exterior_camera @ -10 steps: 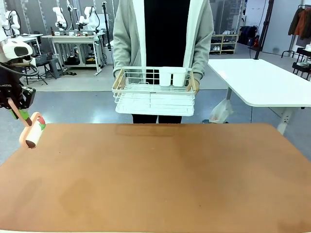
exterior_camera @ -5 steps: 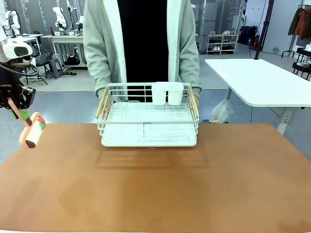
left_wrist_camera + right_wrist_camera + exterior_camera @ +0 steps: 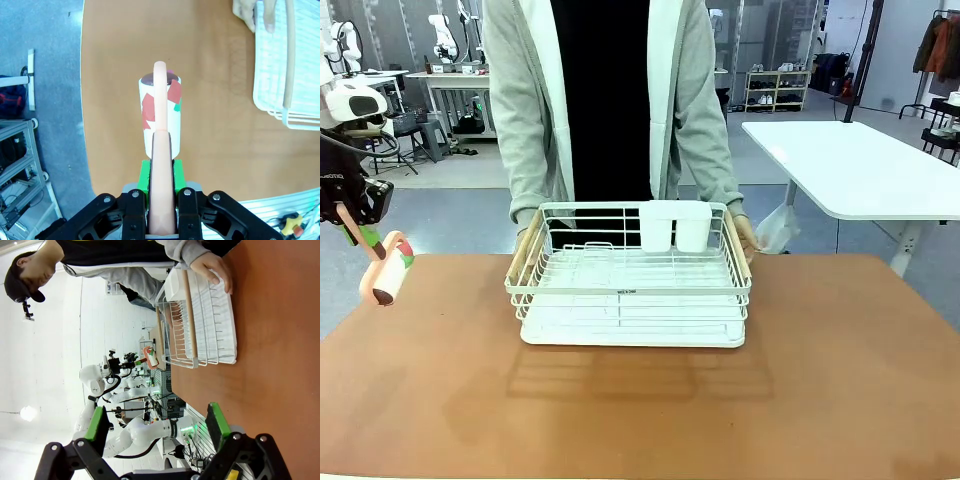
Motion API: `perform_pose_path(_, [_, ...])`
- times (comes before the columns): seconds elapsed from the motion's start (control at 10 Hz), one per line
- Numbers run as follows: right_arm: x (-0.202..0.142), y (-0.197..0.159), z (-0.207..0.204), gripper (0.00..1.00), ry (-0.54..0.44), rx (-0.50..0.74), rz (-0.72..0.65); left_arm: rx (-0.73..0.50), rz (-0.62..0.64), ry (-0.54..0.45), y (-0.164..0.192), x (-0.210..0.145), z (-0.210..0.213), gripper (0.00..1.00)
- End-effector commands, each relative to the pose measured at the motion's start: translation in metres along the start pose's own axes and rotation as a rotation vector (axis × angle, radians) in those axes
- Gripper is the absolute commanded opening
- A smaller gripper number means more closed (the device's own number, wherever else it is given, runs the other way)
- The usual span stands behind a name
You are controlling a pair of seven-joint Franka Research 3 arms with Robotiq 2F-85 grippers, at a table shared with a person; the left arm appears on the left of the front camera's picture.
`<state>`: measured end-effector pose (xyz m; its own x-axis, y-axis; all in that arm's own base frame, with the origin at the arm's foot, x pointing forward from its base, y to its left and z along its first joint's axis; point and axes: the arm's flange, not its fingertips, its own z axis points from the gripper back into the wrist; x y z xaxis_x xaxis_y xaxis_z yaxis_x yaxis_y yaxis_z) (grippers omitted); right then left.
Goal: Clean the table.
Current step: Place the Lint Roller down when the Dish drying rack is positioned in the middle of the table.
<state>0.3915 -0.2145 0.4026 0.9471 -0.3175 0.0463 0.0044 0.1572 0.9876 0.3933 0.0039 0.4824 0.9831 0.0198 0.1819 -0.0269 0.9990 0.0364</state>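
The reddish-brown table [image 3: 640, 410] spreads across the front view. At its left edge my left gripper [image 3: 350, 215] is shut on the pink handle of a lint roller [image 3: 388, 272], whose white roll with red and green patches hangs just above the tabletop. In the left wrist view the lint roller [image 3: 160, 107] points away from my left gripper [image 3: 161, 172] over the table [image 3: 115, 100]. My right gripper [image 3: 156, 422] stands open with nothing between its green pads, above the table [image 3: 280, 365].
A person at the far side holds a white wire dish rack [image 3: 630, 275] with two white cups at mid-table; whether it touches the top I cannot tell. Their hand [image 3: 745, 235] grips its right side. A white table [image 3: 860, 165] stands back right.
The person has stepped up and brought the dish rack forward and down over the middle of the table. My left gripper and the lint roller have not moved.
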Motion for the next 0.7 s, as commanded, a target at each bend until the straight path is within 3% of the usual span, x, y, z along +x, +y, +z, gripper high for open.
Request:
perform_pose_path(0.0, [-0.0016, 0.0026, -0.0004, 1.0, 0.0, 0.009, 0.002, 0.018, 0.018, 0.008, 0.0001, 0.0025, 0.0043, 0.21])
perform_pose_path(0.6, [-0.0016, 0.0026, -0.0004, 1.0, 0.0, 0.009, 0.002, 0.018, 0.018, 0.008, 0.0001, 0.0025, 0.0043, 0.21])
